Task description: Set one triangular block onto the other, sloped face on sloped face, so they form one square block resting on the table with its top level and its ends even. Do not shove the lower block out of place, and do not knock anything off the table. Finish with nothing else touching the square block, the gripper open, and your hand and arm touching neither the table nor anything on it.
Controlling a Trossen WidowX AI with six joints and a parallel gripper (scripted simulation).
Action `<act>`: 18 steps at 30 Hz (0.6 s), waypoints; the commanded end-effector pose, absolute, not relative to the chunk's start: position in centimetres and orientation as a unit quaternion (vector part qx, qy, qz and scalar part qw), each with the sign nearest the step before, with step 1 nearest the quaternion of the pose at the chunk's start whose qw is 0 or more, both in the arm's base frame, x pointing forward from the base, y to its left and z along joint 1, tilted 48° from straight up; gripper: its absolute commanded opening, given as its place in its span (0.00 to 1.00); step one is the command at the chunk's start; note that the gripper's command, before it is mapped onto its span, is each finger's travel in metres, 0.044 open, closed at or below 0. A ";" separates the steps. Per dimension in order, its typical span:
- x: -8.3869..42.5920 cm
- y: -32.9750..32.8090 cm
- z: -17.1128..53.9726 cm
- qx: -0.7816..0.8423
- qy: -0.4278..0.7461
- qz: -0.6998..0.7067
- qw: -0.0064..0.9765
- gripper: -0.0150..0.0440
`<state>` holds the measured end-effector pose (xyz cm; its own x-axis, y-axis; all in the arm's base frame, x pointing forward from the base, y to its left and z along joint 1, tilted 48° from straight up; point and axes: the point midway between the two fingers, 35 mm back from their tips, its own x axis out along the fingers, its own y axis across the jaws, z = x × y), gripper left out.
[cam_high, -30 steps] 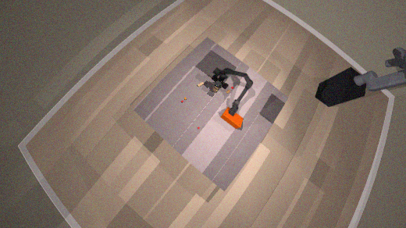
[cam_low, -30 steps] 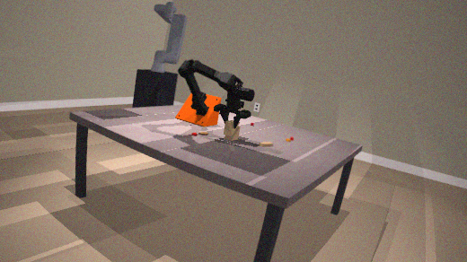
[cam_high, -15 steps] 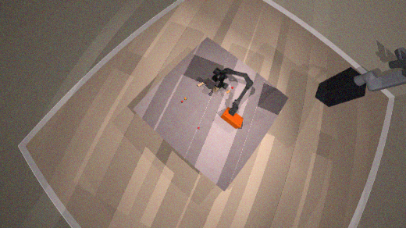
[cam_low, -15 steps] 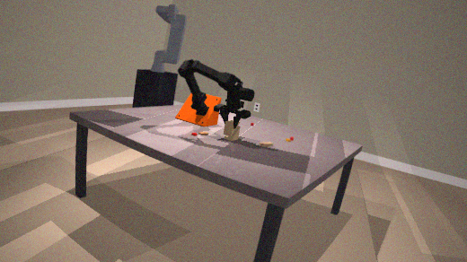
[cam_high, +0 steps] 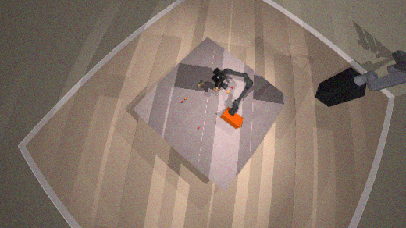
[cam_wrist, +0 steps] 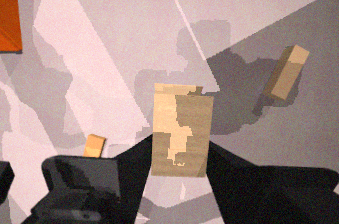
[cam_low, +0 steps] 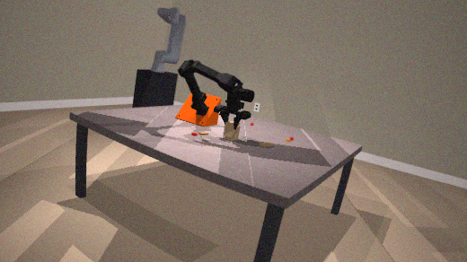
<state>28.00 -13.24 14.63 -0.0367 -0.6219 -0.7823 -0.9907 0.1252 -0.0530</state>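
Note:
My gripper [cam_wrist: 176, 138] [cam_low: 233, 119] [cam_high: 216, 79] is shut on a tan triangular block [cam_wrist: 183, 117] and holds it low over the grey table [cam_low: 269, 180]. In the wrist view a lighter tan strip [cam_wrist: 173, 90] shows past the held block's far edge; it looks like the second triangular block lying right under it. In the exterior view the two read as one tan stack [cam_low: 232, 133] that reaches from the fingers down to the table. I cannot tell whether the sloped faces touch or whether the ends are even.
The arm's orange base [cam_low: 198, 109] [cam_high: 232, 119] [cam_wrist: 3, 25] stands behind. A brown stick [cam_wrist: 286, 72] [cam_low: 266, 144] lies to the right of the stack. A small orange piece [cam_wrist: 94, 146] and red bits [cam_low: 194, 134] [cam_low: 291, 138] lie around. A grey robot on a black pedestal [cam_low: 154, 87] stands beyond the table.

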 end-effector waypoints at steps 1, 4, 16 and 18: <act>27.8 -13.3 14.2 -0.603 0.668 0.274 0.338 0.25; 27.8 -13.4 14.0 -0.603 0.668 0.274 0.338 0.25; 27.8 -13.8 13.3 -0.604 0.668 0.274 0.338 0.25; 27.8 -13.8 13.2 -0.604 0.668 0.274 0.338 0.25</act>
